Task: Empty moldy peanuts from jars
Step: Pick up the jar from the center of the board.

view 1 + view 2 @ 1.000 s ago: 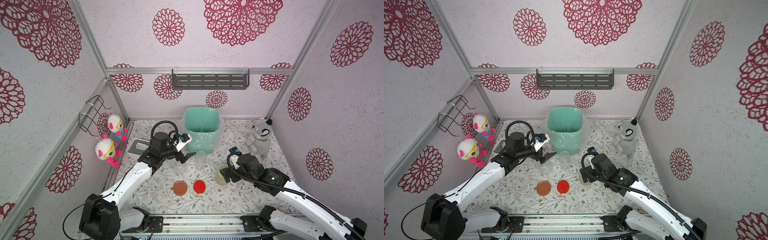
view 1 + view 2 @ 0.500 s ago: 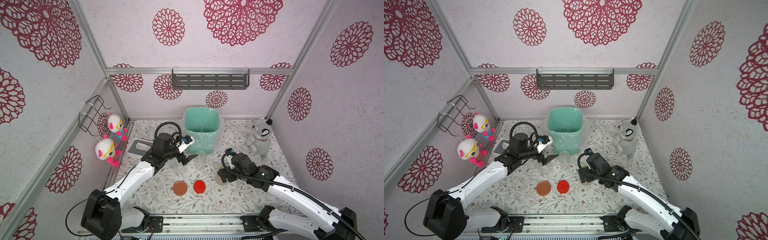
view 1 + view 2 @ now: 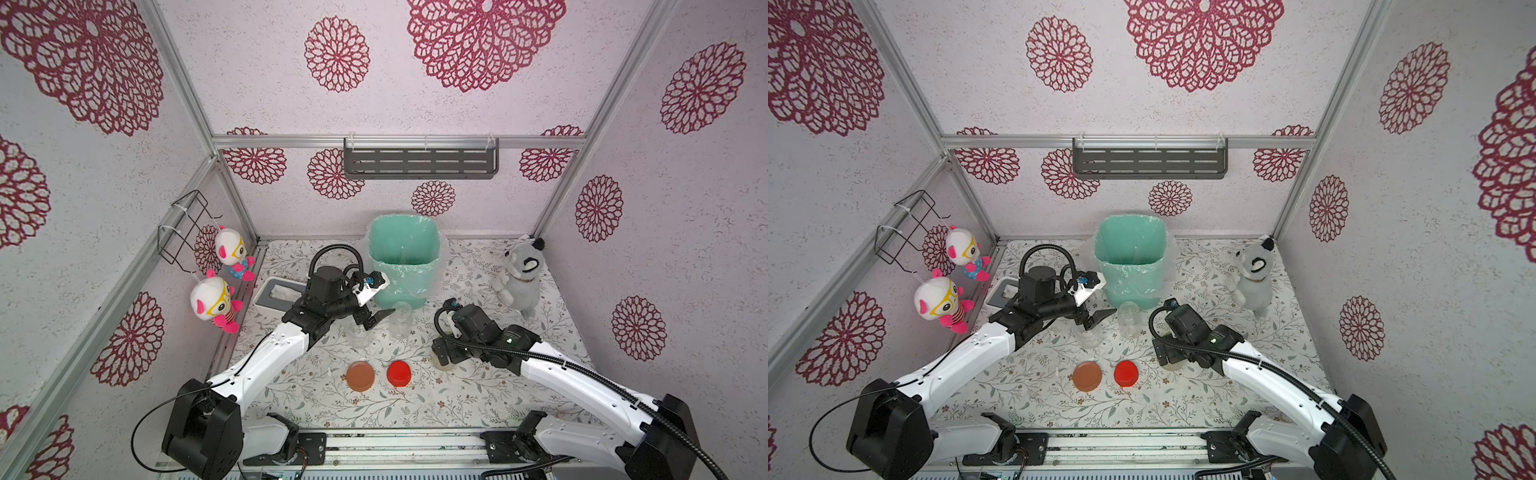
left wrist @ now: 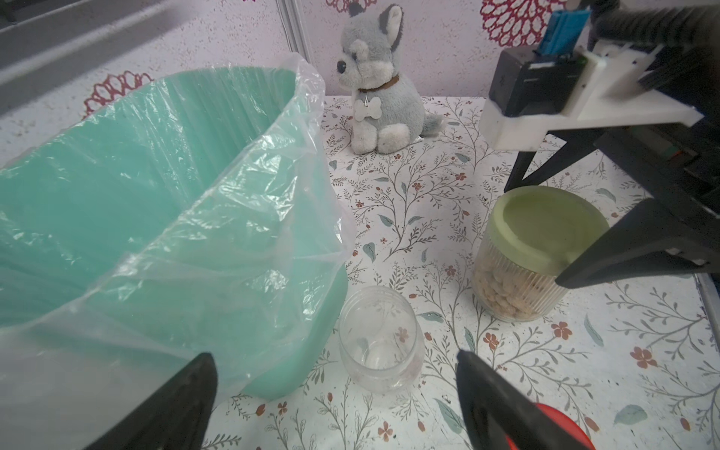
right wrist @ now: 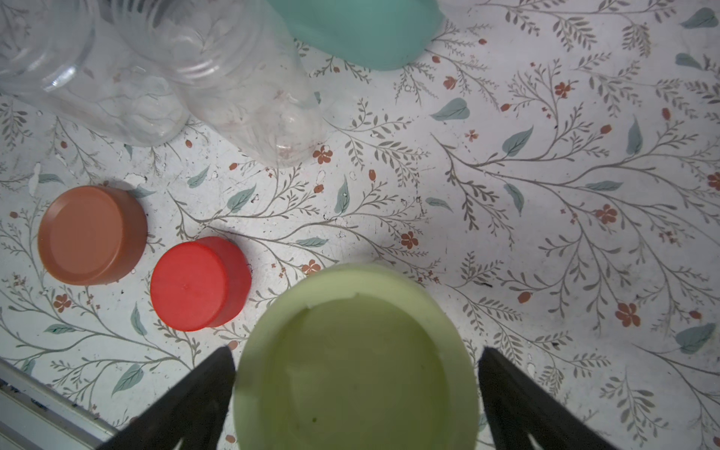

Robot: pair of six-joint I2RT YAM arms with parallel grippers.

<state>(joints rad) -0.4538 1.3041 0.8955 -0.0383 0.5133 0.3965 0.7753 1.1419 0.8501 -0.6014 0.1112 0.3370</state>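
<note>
A clear jar of tan peanuts (image 4: 502, 288) with a pale green lid (image 5: 356, 370) stands right of centre on the floral table. My right gripper (image 5: 356, 350) hangs open just over it, one finger on each side of the lid; in a top view the wrist hides most of this jar (image 3: 444, 360). Two clear jars (image 3: 360, 334) (image 3: 401, 320) stand lidless and look empty in front of the bin. My left gripper (image 4: 333, 356) is open above them, holding nothing; the nearer empty jar (image 4: 380, 343) shows between its fingers.
A teal bin (image 3: 404, 257) lined with clear plastic stands at the back centre. A brown lid (image 3: 360, 375) and a red lid (image 3: 399, 372) lie near the front. A grey plush dog (image 3: 519, 278) sits at the back right, a grey tray (image 3: 276, 293) at the left.
My right gripper has come down over the green-lidded jar, which was already below it before. The left gripper has shifted slightly over the empty jars.
</note>
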